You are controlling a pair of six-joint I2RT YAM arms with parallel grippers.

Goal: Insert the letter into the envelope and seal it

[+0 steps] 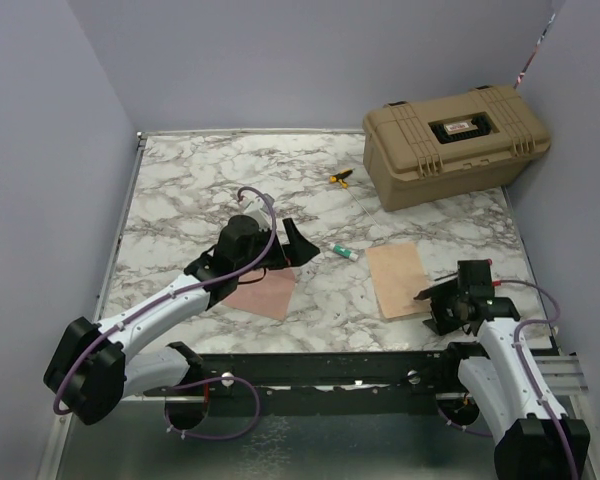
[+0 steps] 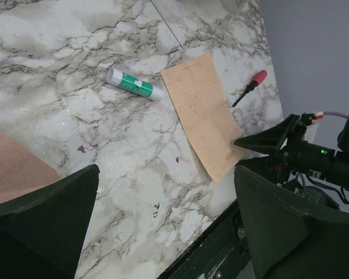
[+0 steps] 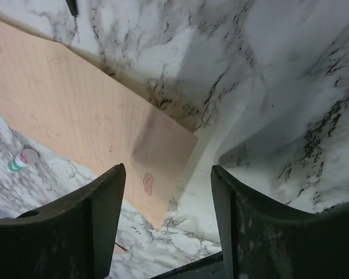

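Note:
The letter (image 1: 398,280) is a plain salmon-tan sheet lying flat right of centre. It also shows in the left wrist view (image 2: 200,113) and the right wrist view (image 3: 75,104). My right gripper (image 1: 432,305) (image 3: 168,174) is low at the letter's near right corner, open, with that corner between its jaws and touching neither. The envelope (image 1: 265,295) (image 2: 11,168) lies left of centre, partly hidden under my left arm, so its flap does not show. My left gripper (image 1: 285,255) (image 2: 166,174) hovers wide open above the marble beside it, holding nothing.
A green-and-white glue stick (image 1: 345,252) (image 2: 134,85) lies between the two papers. A small yellow-and-black tool (image 1: 340,178) lies further back. A tan hard case (image 1: 455,140) stands at the back right. A red-tipped tool (image 2: 253,86) lies beyond the letter. Walls close in on both sides.

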